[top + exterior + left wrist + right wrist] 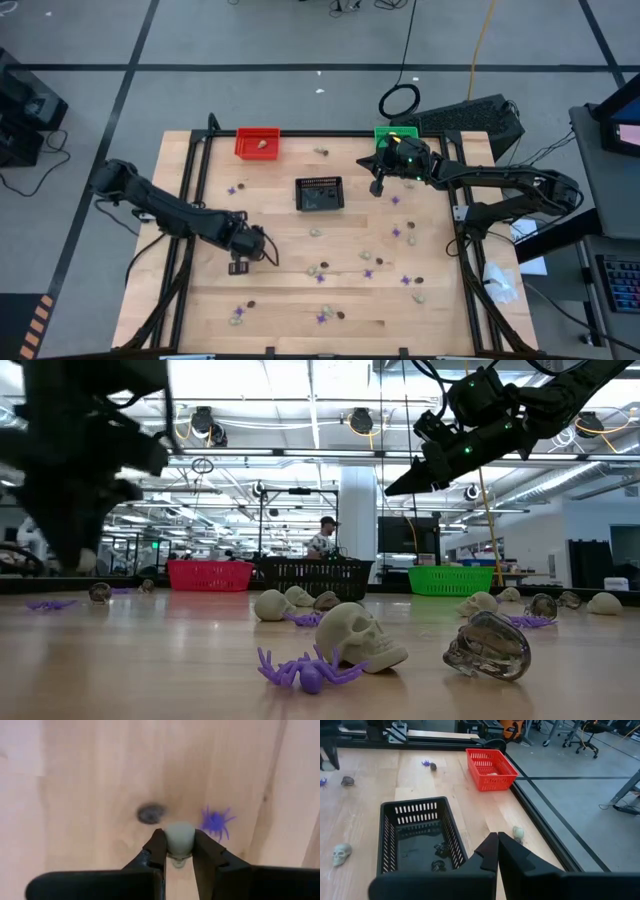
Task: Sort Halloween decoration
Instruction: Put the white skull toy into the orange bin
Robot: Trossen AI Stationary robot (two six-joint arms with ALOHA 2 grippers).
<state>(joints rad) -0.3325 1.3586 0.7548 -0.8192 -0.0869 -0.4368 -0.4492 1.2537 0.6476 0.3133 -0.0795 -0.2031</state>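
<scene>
Left gripper point(179, 851) low over the front-left of the worktop point(290, 300), fingers point(156, 851) pinched on a pale skull point(179, 836); it's lifted just off the wood. Purple spider point(216, 821) and a dark skull point(150, 813) lie just beyond it. More skulls and spiders are scattered mid-worktop. Black basket point(417, 837) holds a few dark bits. Right gripper point(496, 851) hangs beside it, fingers closed, empty. Red basket point(258, 142) and green basket point(386, 134) at the far edge.
</scene>
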